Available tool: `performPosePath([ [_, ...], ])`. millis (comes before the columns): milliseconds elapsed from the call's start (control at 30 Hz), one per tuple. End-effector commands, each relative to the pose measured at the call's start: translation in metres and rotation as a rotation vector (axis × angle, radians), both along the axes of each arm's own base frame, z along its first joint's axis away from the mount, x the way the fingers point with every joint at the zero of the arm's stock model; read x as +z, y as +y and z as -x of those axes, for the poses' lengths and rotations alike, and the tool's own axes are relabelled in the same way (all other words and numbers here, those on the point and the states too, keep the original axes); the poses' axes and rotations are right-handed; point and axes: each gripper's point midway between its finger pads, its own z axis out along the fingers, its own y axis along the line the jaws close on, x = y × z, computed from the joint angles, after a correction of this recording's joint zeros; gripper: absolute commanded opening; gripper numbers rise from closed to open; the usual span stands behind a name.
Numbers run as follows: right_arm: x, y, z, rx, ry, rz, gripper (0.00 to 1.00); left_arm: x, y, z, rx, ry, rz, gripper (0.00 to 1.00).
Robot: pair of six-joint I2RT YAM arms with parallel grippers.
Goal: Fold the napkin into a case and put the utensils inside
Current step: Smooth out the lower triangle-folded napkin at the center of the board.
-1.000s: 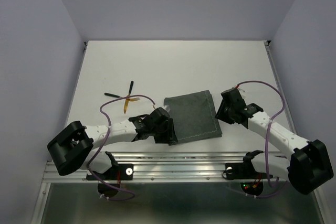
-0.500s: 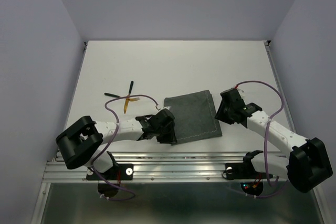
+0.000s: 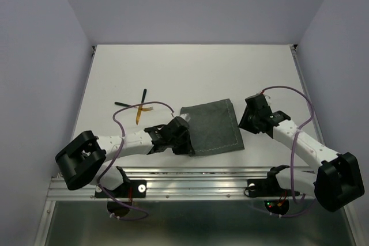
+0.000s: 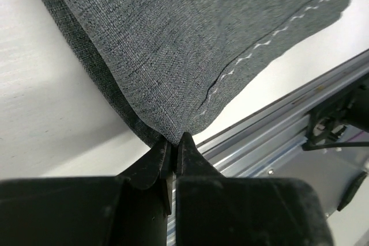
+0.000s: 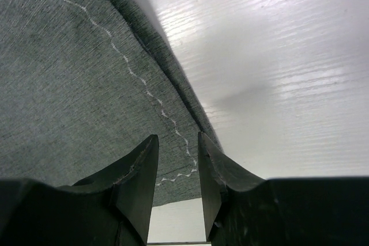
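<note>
The napkin [image 3: 213, 126] lies folded on the white table, dark grey-green with a light stitched hem [image 4: 248, 59]. My left gripper [image 3: 185, 147] is at its near left corner, and in the left wrist view its jaws [image 4: 173, 138] are pinched shut on that corner of the napkin [image 4: 190, 44]. My right gripper [image 3: 245, 120] hovers at the cloth's right edge. In the right wrist view it [image 5: 177, 139] stands open over the napkin [image 5: 75, 84], nothing between its fingers. The utensils [image 3: 138, 108], thin gold and dark pieces, lie crossed on the table left of the cloth.
An aluminium rail [image 3: 202, 177] runs along the table's near edge, on the near side of the left gripper [image 4: 277, 119]. Purple cables loop over both arms. Pale walls close in the table on the left, right and far sides.
The left gripper's jaws have closed onto the napkin's near left corner. The left arm's base link swung a little. The right arm has barely moved.
</note>
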Motion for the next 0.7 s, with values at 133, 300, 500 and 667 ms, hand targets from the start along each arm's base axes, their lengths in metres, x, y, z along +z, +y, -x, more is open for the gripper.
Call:
performPosePath([
  [133,0.02,-0.004,-0.012,0.011,-0.039,-0.02,0.39,0.01,0.01,-0.012,0.007,-0.063,0.046,0.05],
  [300,0.014,-0.002,-0.007,0.022,-0.015,-0.031,0.39,0.022,0.014,-0.014,0.003,-0.081,0.022,0.56],
  [500,0.017,-0.003,-0.01,0.028,-0.025,-0.022,0.39,0.048,0.032,-0.027,0.056,-0.143,-0.05,0.61],
  [667,0.022,0.003,-0.02,0.047,-0.024,-0.02,0.39,0.06,0.03,-0.046,0.095,-0.17,-0.029,0.49],
])
